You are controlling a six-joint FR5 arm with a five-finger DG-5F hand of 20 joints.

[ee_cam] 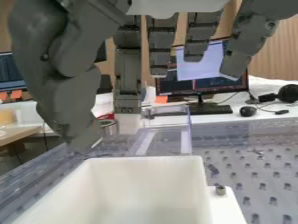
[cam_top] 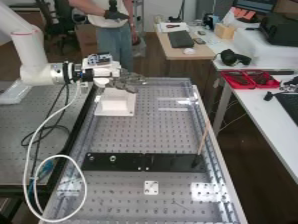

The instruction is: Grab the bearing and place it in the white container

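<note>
Bearing (ee_cam: 109,128) apparently held pinched in robot hand (ee_cam: 72,102). White container (ee_cam: 153,175) seen below and just beside it.

The bench (cam_top: 123,138) has a grey top with rows of small holes. The white container (cam_top: 116,110) stands towards its far end. Nearer, a black plate (cam_top: 169,162) lies crosswise, a thin stick (cam_top: 202,140) rising at its right-hand end, and a small pale plate (cam_top: 151,188) lies nearer still.
</note>
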